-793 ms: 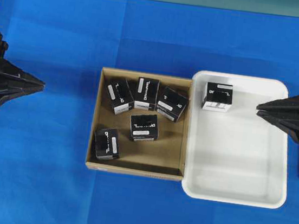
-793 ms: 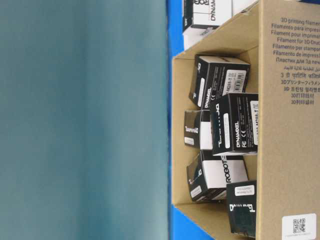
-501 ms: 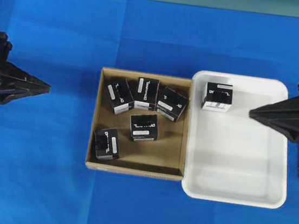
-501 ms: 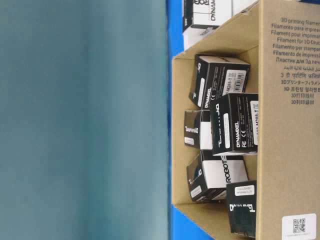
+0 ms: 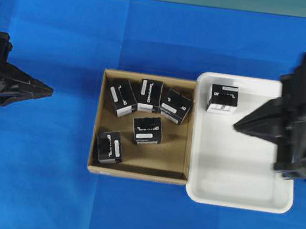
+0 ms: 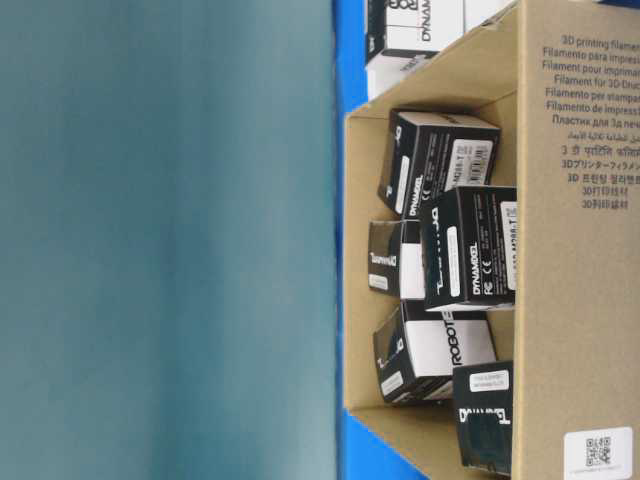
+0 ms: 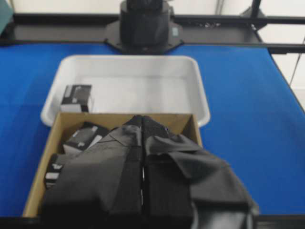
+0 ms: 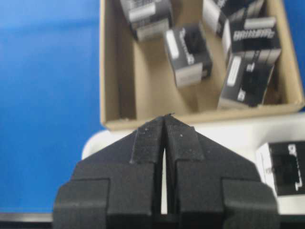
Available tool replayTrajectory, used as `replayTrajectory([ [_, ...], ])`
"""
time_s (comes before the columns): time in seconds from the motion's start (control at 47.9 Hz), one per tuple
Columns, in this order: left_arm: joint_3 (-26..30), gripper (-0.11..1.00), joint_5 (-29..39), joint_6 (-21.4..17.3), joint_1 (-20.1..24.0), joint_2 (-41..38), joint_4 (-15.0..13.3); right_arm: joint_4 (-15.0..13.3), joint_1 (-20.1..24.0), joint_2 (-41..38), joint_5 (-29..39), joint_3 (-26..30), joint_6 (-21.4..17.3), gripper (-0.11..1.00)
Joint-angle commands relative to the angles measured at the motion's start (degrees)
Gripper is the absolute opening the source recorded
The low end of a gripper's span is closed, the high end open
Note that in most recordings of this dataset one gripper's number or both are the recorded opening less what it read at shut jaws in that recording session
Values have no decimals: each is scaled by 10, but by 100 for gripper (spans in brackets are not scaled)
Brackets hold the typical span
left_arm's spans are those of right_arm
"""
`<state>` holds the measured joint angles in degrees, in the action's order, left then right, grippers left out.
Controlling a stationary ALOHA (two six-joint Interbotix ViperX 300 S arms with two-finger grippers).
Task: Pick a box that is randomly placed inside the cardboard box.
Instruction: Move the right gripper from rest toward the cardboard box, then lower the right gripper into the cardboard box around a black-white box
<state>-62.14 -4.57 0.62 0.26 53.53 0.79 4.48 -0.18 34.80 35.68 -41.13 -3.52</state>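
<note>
The brown cardboard box sits mid-table and holds several small black cartons with white labels, one near its middle. It also shows in the right wrist view, the left wrist view and the table-level view. My left gripper is shut and empty, over the cloth left of the box; its tips point at the box. My right gripper is shut and empty, above the white tray, short of the box's wall.
A white plastic tray touches the cardboard box's right side and holds one black carton in its far left corner. Blue cloth covers the table. A teal wall fills the left of the table-level view.
My right gripper has come down and moved left, from the tray's right rim to over the tray's middle. My left gripper has crept slightly right. The cartons have not moved.
</note>
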Motion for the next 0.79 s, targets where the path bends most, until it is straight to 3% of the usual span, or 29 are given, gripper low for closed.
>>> replayTrajectory([
  [0.0, 15, -6, -2, 1, 2, -3, 1, 3, -1, -53, 40, 51, 2, 0],
  [0.313, 15, -6, 3, 2, -1, -3, 1, -1, -1, -245, 184, 206, 23, 1],
  [0.773, 23, -6, 12, 3, -2, 0, 1, -1, -3, -456, 271, 403, 150, 7],
])
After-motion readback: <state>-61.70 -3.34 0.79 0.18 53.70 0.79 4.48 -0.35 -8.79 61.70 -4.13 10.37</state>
